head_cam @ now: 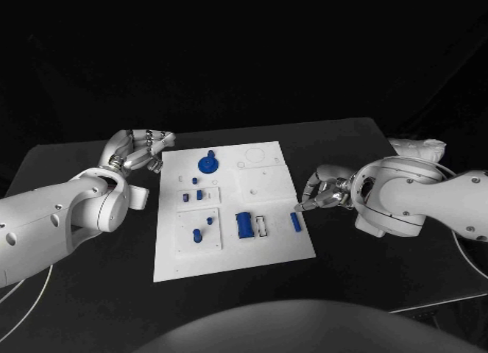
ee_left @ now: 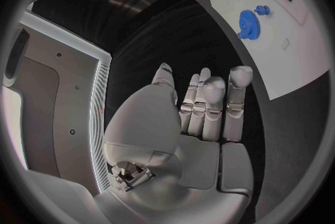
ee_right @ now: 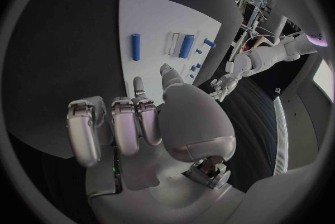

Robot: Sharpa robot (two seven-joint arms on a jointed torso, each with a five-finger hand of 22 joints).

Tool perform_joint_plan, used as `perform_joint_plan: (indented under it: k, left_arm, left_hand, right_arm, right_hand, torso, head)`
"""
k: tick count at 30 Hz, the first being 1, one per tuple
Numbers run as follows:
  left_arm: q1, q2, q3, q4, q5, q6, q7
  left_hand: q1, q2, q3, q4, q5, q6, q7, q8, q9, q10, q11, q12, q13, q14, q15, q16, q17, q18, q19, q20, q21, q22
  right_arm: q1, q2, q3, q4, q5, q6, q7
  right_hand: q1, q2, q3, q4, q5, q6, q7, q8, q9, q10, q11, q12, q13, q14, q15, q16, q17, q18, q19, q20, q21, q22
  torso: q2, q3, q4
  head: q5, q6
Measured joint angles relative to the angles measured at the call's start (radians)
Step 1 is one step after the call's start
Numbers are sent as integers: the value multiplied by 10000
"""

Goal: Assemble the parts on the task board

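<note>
Left hand: the left hand [head_cam: 138, 151] hovers over the black table [head_cam: 74, 158] just beside the far left corner of the task board [head_cam: 275, 250]; in the left wrist view [ee_left: 202, 109] its fingers lie straight and close together, with nothing in them.
Right hand: the right hand [head_cam: 320, 190] sits at the board's right edge, fingers curled inward; in the right wrist view [ee_right: 133, 123] they bend down toward the board's edge and hold nothing.
Task board: a white plate in the middle of the table, between the two hands.
Gear: a blue gear [head_cam: 207, 163] lies on the far part of the board, near the left hand; it also shows in the left wrist view [ee_left: 248, 24].
Bar: a blue bar [head_cam: 296, 222] lies near the board's right edge, just beside the right hand's fingertips; seen also from the right wrist [ee_right: 136, 47].
Block: a larger blue block [head_cam: 244, 224] lies left of the bar, beside a white rectangular slot [head_cam: 263, 226].
Small parts: small blue pieces [head_cam: 197, 235] sit in the raised square panels on the board's left half.
</note>
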Motion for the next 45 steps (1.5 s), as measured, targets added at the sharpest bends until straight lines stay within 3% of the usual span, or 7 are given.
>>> perform_joint_plan:
  k: [12,28,45]
  left_arm:
    - [1,4,0,-38,-27,0,-2]
    - [1,-23,-1,-72,-35,-25,6]
    - [0,-90,-3,-68,-39,-25,0]
  left_hand:
    - [28,28,0,0,0,0,0,0,0,0,0,0,0,0,0,0,9,0,0,0,0,12]
    - [40,40,0,0,0,0,0,0,0,0,0,0,0,0,0,0,7,0,0,0,0,14]
    - [39,39,0,0,0,0,0,0,0,0,0,0,0,0,0,0,6,0,0,0,0,12]
  right_arm:
    - [-305,68,-6,-51,-580,43,-339]
    - [-674,537,-6,-419,-493,21,-419]
    - [-900,970,-5,-824,-462,38,-434]
  right_hand:
    - [-225,-223,176,149,0,440,-118,-97,-199,0,-1,0,-1,0,0,0,-1,0,0,0,0,8]
    - [-740,-156,386,359,98,876,-234,-193,-325,-37,-38,0,-2,-38,-38,0,-1,0,0,-1,0,6]
    - [-657,-238,676,125,-100,1046,-260,-426,-457,1,-75,0,-2,2,-77,0,-2,0,-28,-29,0,4]
  torso:
    - [-4,17,-3]
    - [-9,17,-3]
    - [-2,12,10]
  head:
    - [-63,0]
    - [-106,0]
    - [-53,0]
